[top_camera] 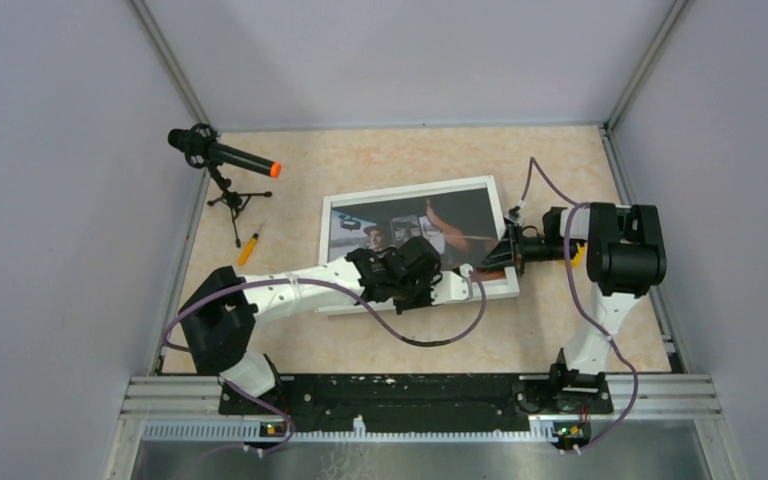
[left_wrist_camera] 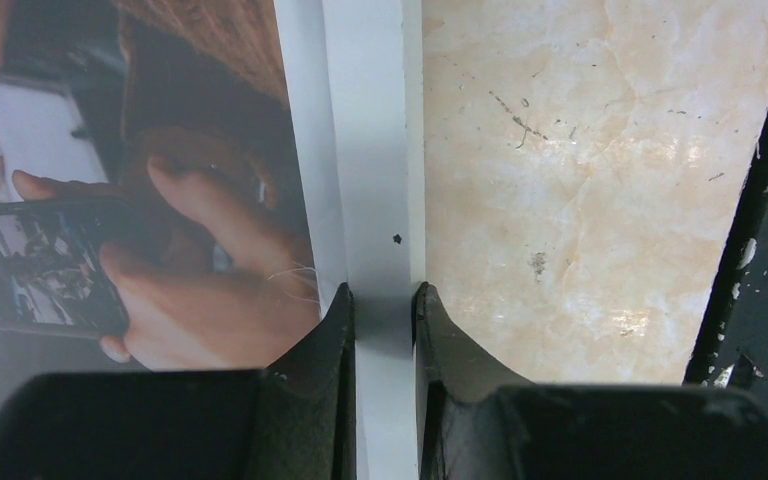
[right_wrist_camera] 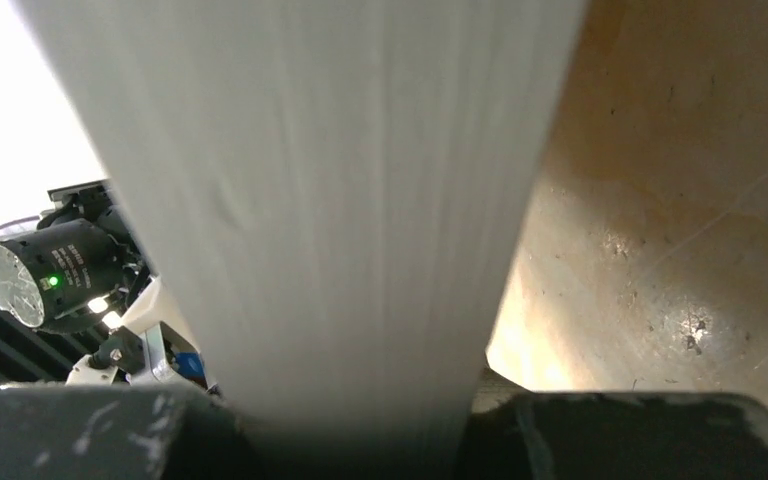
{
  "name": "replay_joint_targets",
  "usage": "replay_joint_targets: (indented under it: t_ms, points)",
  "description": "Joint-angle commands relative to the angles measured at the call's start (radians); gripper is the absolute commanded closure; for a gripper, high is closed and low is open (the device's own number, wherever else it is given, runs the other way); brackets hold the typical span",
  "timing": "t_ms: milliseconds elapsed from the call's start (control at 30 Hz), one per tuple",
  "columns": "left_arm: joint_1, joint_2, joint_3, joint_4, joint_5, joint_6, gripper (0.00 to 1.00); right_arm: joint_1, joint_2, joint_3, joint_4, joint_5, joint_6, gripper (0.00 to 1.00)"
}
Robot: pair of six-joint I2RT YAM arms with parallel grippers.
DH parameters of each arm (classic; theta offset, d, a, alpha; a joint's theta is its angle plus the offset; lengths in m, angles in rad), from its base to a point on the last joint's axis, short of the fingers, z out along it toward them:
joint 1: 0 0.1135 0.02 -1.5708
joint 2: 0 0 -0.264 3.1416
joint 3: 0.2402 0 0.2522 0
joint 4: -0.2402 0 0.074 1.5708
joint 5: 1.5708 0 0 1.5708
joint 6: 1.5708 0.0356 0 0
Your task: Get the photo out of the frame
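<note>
View from above of a pale marbled tabletop (top_camera: 410, 150) with two white robot arms reaching in from the near edge. The frame (top_camera: 410, 187), a large rectangle with a thin white border, lies near the middle of the tabletop with the photo (top_camera: 460, 215) still inside it, facing up. The photo is a dark glossy print of people. The left gripper (top_camera: 457, 280) reaches across to the frame's near border, and the right gripper (top_camera: 508, 256) meets the frame's right edge close to the near corner. In the left wrist view, the left gripper's (left_wrist_camera: 382, 300) dark fingers (left_wrist_camera: 335, 330) pinch the white border (left_wrist_camera: 365, 150) from both sides, with the photo (left_wrist_camera: 160, 200) on one side and bare tabletop (left_wrist_camera: 580, 150) on the other. In the right wrist view, a broad pale band of the frame (right_wrist_camera: 330, 200) fills the gap between the right gripper's (right_wrist_camera: 360, 420) fingers (right_wrist_camera: 640, 430), which clamp it, with shaded tabletop (right_wrist_camera: 660, 200) beside it. At far left stand a microphone (top_camera: 225, 155) on a small tripod and a yellow-handled screwdriver (top_camera: 248, 247).
</note>
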Motion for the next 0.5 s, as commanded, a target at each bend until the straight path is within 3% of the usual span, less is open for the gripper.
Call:
replay_joint_targets:
  t_ms: [0, 33, 133, 267, 467]
  points:
    - [-0.008, -0.081, 0.026, 0.102, -0.08, 0.03, 0.75, 0.009, -0.081, 0.034, -0.031, -0.034, 0.018, 0.95]
    - [-0.005, -0.081, 0.04, 0.07, -0.085, 0.024, 0.67, 0.006, -0.097, 0.041, -0.033, -0.006, 0.018, 1.0]
    - [0.017, -0.076, 0.119, -0.047, -0.044, -0.014, 0.33, -0.009, -0.149, 0.046, -0.022, 0.045, 0.039, 1.0]
    - [0.065, -0.072, 0.259, -0.166, 0.039, -0.052, 0.05, -0.03, -0.189, 0.116, -0.078, 0.106, 0.03, 1.0]
    - [0.168, -0.012, 0.528, -0.337, 0.215, -0.083, 0.01, -0.047, -0.205, 0.346, -0.223, 0.206, 0.02, 1.0]
